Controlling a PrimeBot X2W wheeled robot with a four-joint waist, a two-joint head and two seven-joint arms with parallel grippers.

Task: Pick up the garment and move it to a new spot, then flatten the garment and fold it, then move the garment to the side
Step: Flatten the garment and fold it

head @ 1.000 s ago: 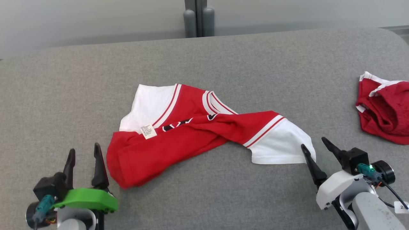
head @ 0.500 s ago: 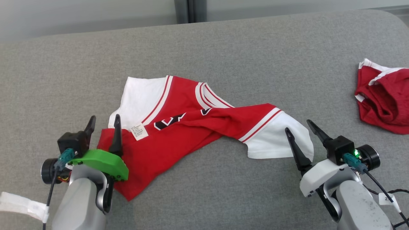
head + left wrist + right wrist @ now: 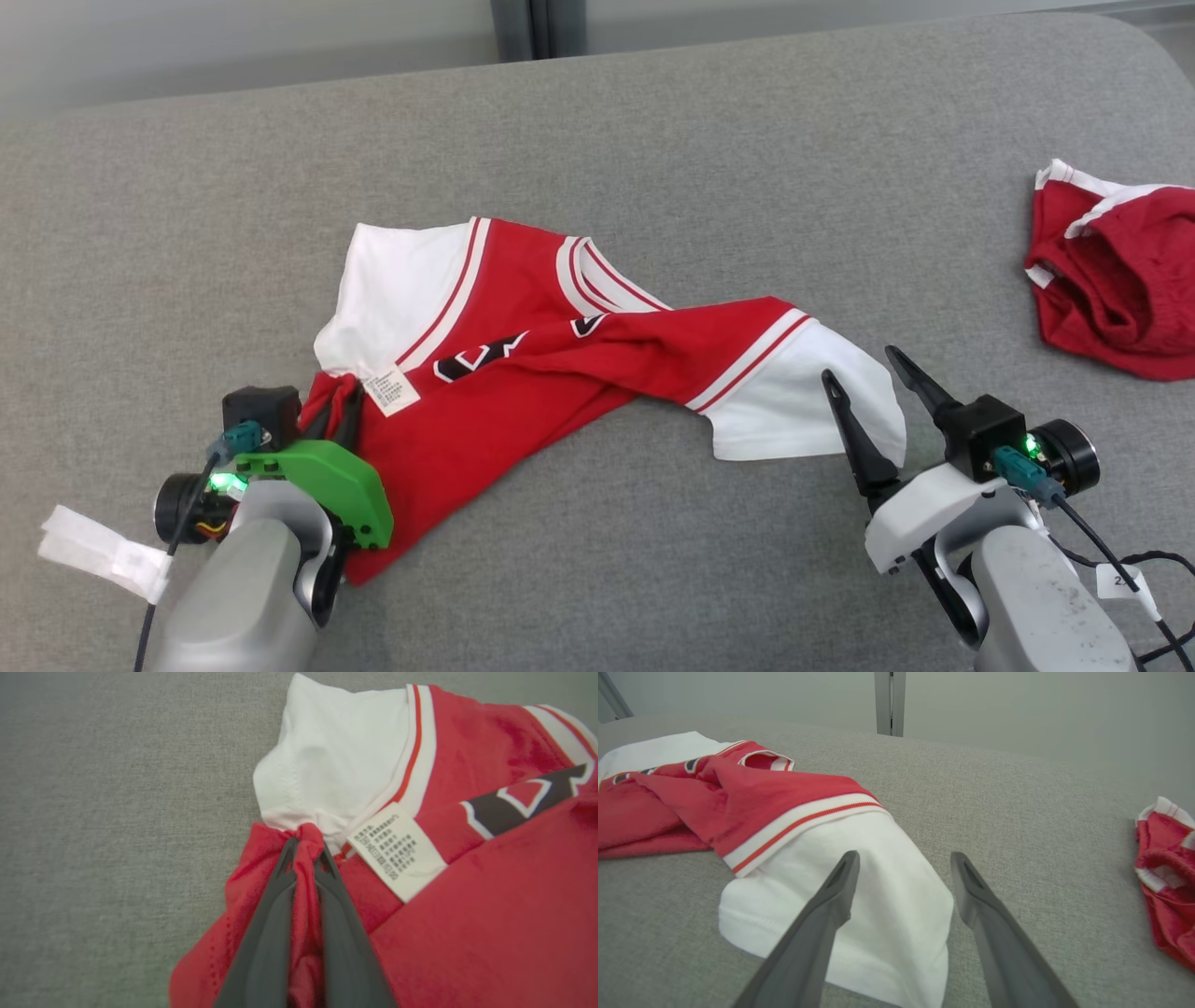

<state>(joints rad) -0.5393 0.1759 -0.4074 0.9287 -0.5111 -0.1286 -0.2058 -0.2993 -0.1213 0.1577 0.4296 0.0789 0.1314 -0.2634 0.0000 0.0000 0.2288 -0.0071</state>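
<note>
The garment [image 3: 523, 373] is a red shirt with white sleeves and striped trim, lying crumpled across the grey surface [image 3: 653, 140]. My left gripper [image 3: 338, 406] is shut on a pinch of red fabric at the shirt's left edge, just below the left white sleeve and beside the care label [image 3: 396, 850]. In the left wrist view the gripper [image 3: 306, 847] squeezes a bunched red fold [image 3: 308, 835]. My right gripper [image 3: 868, 369] stands open over the right white sleeve [image 3: 878, 896], its fingers [image 3: 840, 882] straddling the sleeve's edge without pinching it.
A second red garment [image 3: 1111, 280] with white trim lies bunched at the far right [image 3: 1167, 877]. A grey post [image 3: 523, 28] stands behind the surface's far edge. A white tag [image 3: 103, 555] hangs off my left arm.
My left gripper has moved forward onto the shirt's left edge and closed on the fabric, bunching it. My right gripper has crept over the white sleeve, still open. The camera has tilted down.
</note>
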